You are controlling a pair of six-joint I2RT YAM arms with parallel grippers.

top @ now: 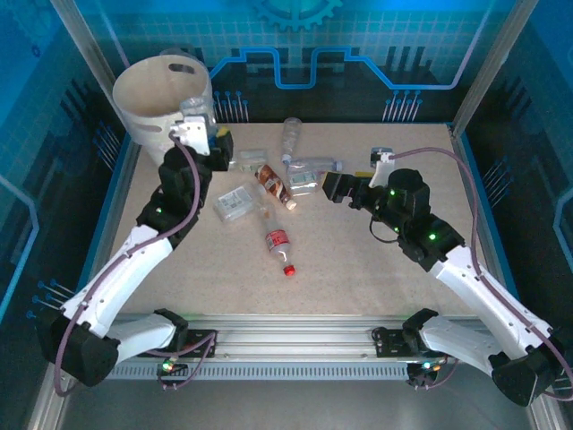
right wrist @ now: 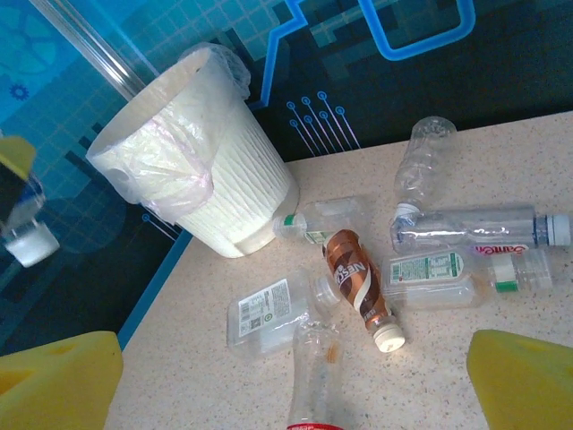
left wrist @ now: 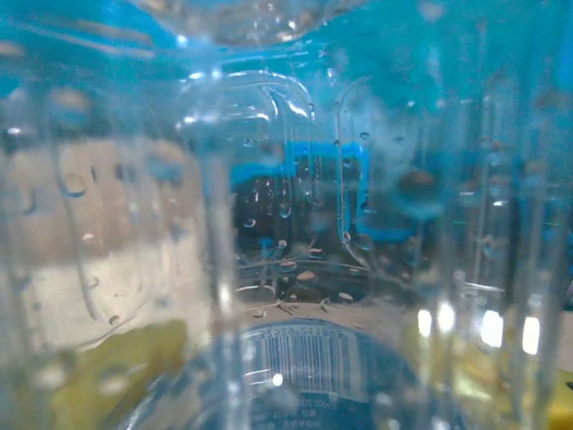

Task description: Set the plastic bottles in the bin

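Note:
The bin (top: 161, 94), a white bucket with a translucent liner, stands at the table's far left corner and also appears in the right wrist view (right wrist: 192, 152). My left gripper (top: 199, 125) is beside its rim, shut on a clear plastic bottle (left wrist: 304, 358) with a barcode label that sits right against the left wrist camera. Several plastic bottles lie mid-table: a brown one (top: 273, 184) (right wrist: 358, 282), a red-labelled one (top: 278, 244), a flat clear one (top: 235, 202) (right wrist: 269, 313). My right gripper (top: 336, 186) (right wrist: 294, 381) hangs open above them, holding nothing.
More clear bottles lie near the back of the table (top: 292, 136) (right wrist: 421, 161) and at its centre (top: 313, 168) (right wrist: 474, 228). A blue raised edge (top: 116, 193) borders the table on the left.

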